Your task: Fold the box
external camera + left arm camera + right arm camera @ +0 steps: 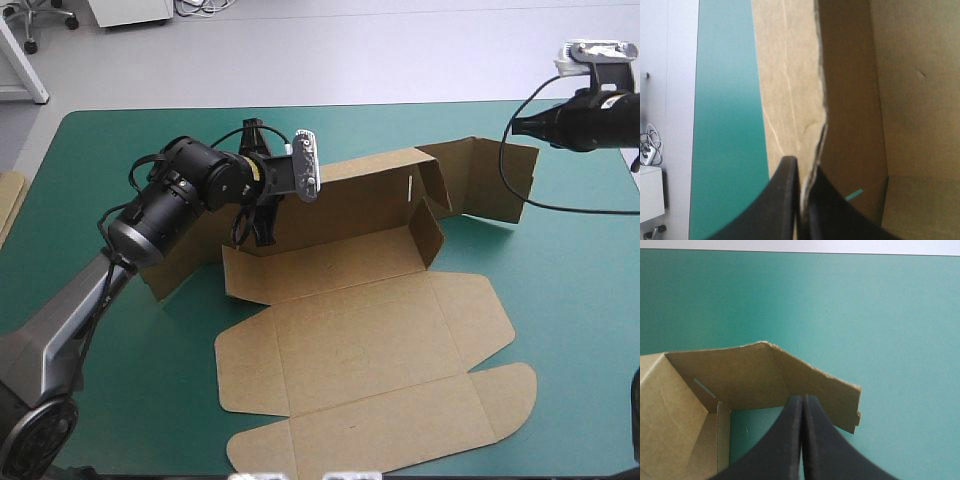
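Left fingers (785, 200) pinch the box (360, 340) by its back wall at eleven o'clock, apparently propping it upright, right fingers (785, 450) pressed together, empty.

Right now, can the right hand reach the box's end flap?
Probably yes. The right hand, shut, hangs right by the end flap, and nothing sits between them.
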Controlling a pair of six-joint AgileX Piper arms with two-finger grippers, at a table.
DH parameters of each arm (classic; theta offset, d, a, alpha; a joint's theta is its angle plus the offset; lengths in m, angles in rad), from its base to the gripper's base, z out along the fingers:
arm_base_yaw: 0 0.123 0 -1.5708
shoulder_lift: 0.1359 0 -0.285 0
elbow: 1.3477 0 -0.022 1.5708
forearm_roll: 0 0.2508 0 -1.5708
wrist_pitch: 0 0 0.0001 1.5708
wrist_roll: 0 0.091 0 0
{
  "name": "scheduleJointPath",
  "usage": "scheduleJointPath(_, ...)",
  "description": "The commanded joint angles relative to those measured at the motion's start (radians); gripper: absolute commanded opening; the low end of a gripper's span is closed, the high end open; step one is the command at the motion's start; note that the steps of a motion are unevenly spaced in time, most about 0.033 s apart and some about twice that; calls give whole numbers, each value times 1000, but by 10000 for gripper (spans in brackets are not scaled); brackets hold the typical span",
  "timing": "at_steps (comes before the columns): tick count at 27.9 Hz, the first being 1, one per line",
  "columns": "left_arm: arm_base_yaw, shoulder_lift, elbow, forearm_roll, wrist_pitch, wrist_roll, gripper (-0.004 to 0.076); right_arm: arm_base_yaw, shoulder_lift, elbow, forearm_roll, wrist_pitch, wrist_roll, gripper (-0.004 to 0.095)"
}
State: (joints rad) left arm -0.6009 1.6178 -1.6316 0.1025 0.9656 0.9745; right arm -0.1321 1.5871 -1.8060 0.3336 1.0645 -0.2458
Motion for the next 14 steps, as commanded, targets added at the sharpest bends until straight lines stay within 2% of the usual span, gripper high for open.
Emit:
scheduleJointPath(1,-35,-30,21,-70,-12,-40,-10,-10,72,-149,34,33,-19,-20)
scheduleJointPath(9,-123,-30,72,113,-106,-252,-10,-10,267,-337,60,37,-21,-20)
scheduleJointPath(14,-159,-30,73,148,-100,-316,-10,-17,368,-423,60,15,-41,-20)
